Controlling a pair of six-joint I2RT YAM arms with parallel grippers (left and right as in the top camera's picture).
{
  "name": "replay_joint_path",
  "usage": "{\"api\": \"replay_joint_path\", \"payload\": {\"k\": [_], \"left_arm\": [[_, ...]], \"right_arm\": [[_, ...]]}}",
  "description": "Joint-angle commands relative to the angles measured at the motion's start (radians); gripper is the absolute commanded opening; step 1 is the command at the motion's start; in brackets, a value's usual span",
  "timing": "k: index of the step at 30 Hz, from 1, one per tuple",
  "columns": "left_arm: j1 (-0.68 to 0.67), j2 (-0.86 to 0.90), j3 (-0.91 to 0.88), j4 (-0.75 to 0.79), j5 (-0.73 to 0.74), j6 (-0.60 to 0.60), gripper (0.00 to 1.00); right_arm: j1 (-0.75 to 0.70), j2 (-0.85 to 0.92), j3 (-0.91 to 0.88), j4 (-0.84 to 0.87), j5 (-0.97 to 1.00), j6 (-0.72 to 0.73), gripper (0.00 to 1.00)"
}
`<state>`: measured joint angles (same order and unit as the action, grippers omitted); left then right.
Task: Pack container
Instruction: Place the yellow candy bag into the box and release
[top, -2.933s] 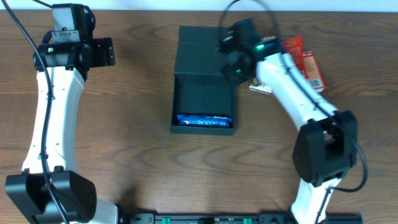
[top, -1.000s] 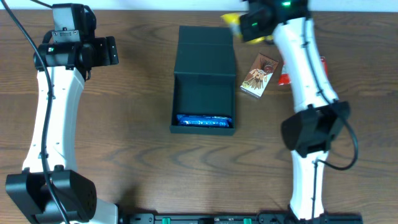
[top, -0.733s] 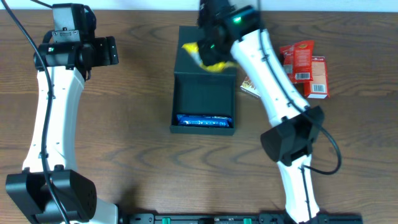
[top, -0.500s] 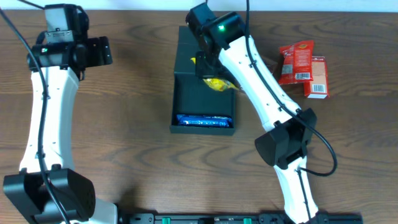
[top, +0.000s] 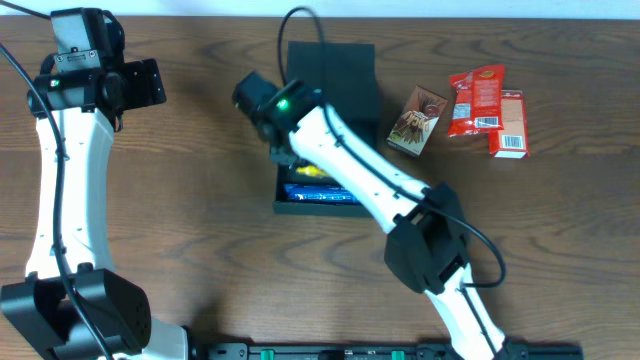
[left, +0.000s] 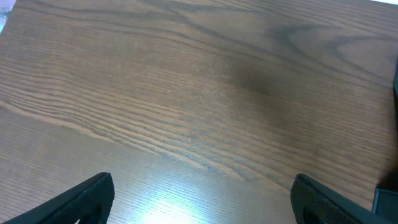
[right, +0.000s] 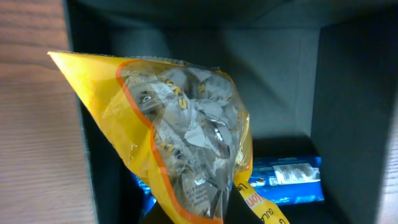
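The wooden table is brown, and the black box sits in the middle of it, near the far edge. Its flap lid is open and lies flat behind it. My right arm reaches across the box, and the right gripper hangs over the open part. It is pinching a yellow bag of sweets with a see-through window. The bag is above the inside of the box, with one corner poking out over the wood. A blue packet lies at the bottom of the box, along its near wall. My left gripper is far off to the left over bare wood, and its two fingers are spread wide with nothing between them. To the right of the box lie a small brown carton, a red packet and a red carton.
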<state>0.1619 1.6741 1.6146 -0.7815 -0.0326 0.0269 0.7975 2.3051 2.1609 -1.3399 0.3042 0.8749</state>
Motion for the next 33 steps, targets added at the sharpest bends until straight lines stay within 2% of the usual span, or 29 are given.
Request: {"api": "replay_joint_path", "payload": {"k": [1,6,8,9,13,15,17,18,20,21,22,26,33], "left_arm": [[0.003,0.006,-0.002,0.000,0.001,0.004,0.92],[0.003,0.006,-0.002,0.000,0.001,0.003,0.92],[0.003,0.006,-0.002,0.000,0.007,0.003,0.92],[0.003,0.006,-0.002,0.000,0.008,0.003,0.92],[0.003,0.006,-0.002,0.000,0.008,0.003,0.92],[0.003,0.006,-0.002,0.000,0.008,0.003,0.92],[0.003,0.006,-0.002,0.000,0.008,0.003,0.92],[0.003,0.006,-0.002,0.000,0.008,0.003,0.92],[0.003,0.006,-0.002,0.000,0.008,0.003,0.92],[0.003,0.006,-0.002,0.000,0.008,0.003,0.92],[0.003,0.006,-0.002,0.000,0.008,0.003,0.92],[0.003,0.006,-0.002,0.000,0.008,0.003,0.92],[0.003,0.006,-0.002,0.000,0.008,0.003,0.92]], "right_arm": [[0.001,0.005,-0.053,0.034,0.085,0.072,0.02],[0.006,0.005,-0.105,0.112,0.067,0.062,0.02],[0.008,0.005,-0.112,0.134,0.058,0.011,0.52],[0.008,0.005,-0.111,0.140,0.058,-0.019,0.69],[0.006,-0.009,-0.074,0.136,0.058,-0.167,0.84],[0.005,-0.024,-0.031,0.113,0.058,-0.206,0.85],[0.004,-0.048,0.029,0.081,0.058,-0.242,0.82],[0.002,-0.063,0.051,0.071,0.058,-0.265,0.73],[-0.005,-0.093,0.071,0.065,0.058,-0.314,0.33],[-0.011,-0.105,0.070,0.063,0.051,-0.328,0.06],[-0.023,-0.108,0.070,0.057,0.021,-0.357,0.02],[-0.068,-0.098,0.014,0.057,-0.145,-0.446,0.02],[-0.103,-0.094,-0.289,0.281,-0.378,-0.563,0.02]]}}
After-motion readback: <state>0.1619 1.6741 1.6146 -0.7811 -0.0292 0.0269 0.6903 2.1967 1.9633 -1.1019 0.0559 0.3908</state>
